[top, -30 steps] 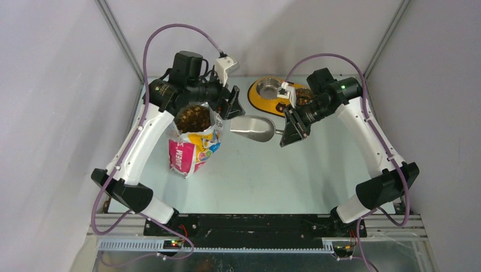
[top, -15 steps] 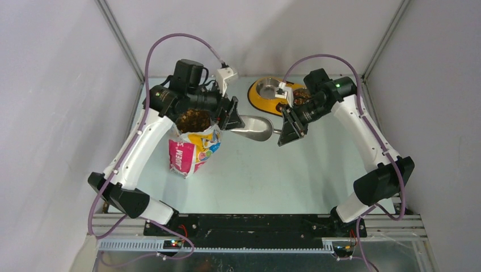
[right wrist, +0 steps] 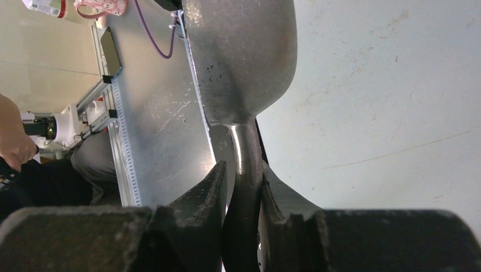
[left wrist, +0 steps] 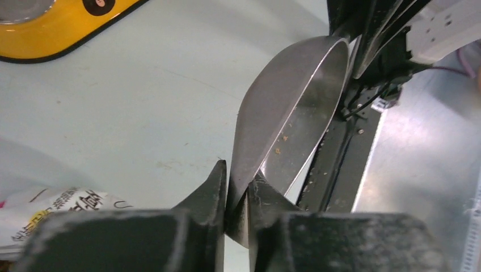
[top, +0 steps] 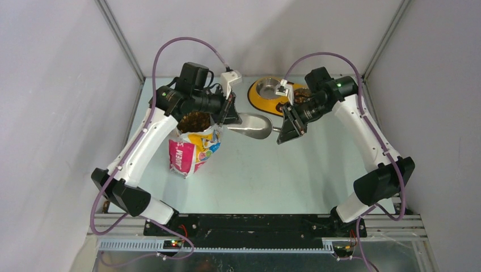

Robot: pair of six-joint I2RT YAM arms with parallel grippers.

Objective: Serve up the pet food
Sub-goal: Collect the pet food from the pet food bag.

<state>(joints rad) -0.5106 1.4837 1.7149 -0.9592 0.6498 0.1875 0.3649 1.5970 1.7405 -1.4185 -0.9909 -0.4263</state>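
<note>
The left gripper (top: 229,117) is pinched narrow on the front lip of the metal scoop (top: 253,126). In the left wrist view its fingers (left wrist: 207,190) press against the thin rim from both sides. The right gripper (top: 282,132) is closed on the scoop's handle; its wrist view shows the narrow stem clamped between the two fingers (right wrist: 212,187). The scoop therefore spans the gap between the two grippers, with its bowl toward the left arm and its handle toward the right arm. A few tan crumbs (left wrist: 279,150) cling to the inside of the scoop.

The pet food (top: 194,120) fills the open top of the bag (top: 192,152), which stands upright on the table (top: 255,175) directly below the left wrist, just beside the scoop's front lip. A brown patch in the right-hand bowl of the yellow feeder (top: 256,103) may be more kibble, but the right arm hides most of it. The feeder sits at the far edge of the table, behind the scoop and apart from the bag. Its left-hand steel bowl (top: 268,88) shines.
</note>
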